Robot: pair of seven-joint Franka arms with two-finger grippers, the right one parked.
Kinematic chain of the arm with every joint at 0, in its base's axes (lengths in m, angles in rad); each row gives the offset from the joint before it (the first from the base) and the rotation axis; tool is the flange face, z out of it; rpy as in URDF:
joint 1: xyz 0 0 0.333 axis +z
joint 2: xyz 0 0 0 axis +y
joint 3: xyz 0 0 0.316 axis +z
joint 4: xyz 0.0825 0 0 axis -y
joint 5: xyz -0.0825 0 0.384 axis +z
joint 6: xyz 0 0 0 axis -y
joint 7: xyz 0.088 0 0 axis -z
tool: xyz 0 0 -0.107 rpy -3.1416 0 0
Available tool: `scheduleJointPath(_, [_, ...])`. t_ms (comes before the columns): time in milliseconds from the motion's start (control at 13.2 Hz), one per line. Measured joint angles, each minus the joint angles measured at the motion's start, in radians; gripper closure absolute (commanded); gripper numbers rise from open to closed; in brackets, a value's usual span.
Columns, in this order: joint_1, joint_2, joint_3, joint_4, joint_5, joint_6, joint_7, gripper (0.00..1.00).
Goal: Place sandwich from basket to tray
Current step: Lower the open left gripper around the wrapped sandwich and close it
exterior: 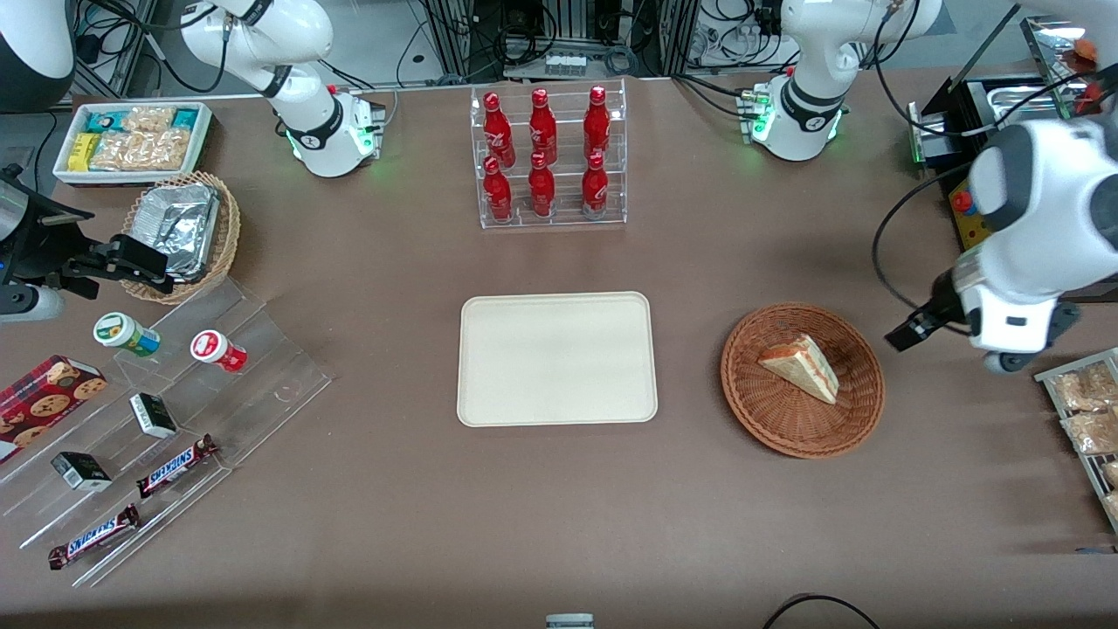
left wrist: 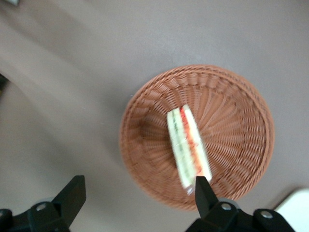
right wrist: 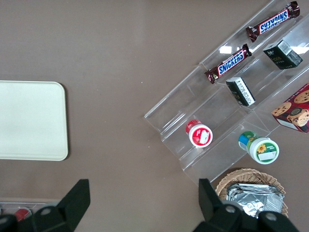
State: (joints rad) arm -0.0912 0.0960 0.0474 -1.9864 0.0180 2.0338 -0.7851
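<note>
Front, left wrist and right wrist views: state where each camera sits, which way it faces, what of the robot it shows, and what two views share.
Front view: high, facing both arm bases, looking down on the table; the gripper hovers beside the basket.
Left wrist view: on the working arm, looking down at the sandwich in the basket; open fingers show.
Right wrist view: on the parked arm, looking down at the snack steps.
Shared: the tray appears in front and right wrist views.

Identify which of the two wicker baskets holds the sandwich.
The wide, shallow brown basket, nearest the open tool, holds the sandwich; the smaller, deeper basket holds foil packets.
</note>
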Motion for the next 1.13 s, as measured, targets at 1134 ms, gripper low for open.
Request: scheduleJointPath(1134, [-0.127, 0.124, -0.005, -0.224, -0.001, 0.438, -0.445, 0.00])
